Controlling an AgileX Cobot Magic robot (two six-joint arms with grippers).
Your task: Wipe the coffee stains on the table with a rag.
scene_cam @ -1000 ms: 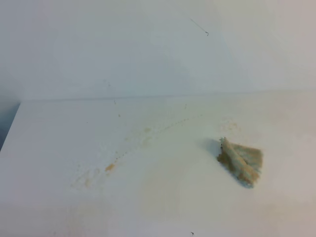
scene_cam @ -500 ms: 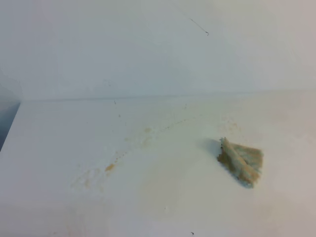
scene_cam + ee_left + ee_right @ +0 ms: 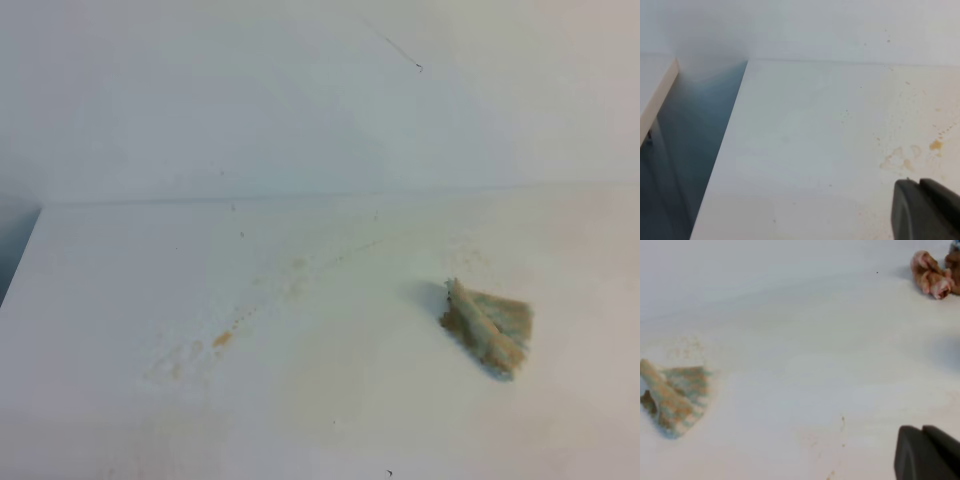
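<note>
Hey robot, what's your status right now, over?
Both grippers clear of the rag, jaw state unclear. Rag lies loose on the table, right of faint coffee stains. Nothing between them.

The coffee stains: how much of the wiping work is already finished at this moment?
Done: most of the coffee stains look wiped; only a faint smear and small amber spots remain on the table. In hand: nothing. The rag lies loose on the right with no gripper on it; the left gripper and right gripper show only at their views' edges. Left: wipe away the spots.
</note>
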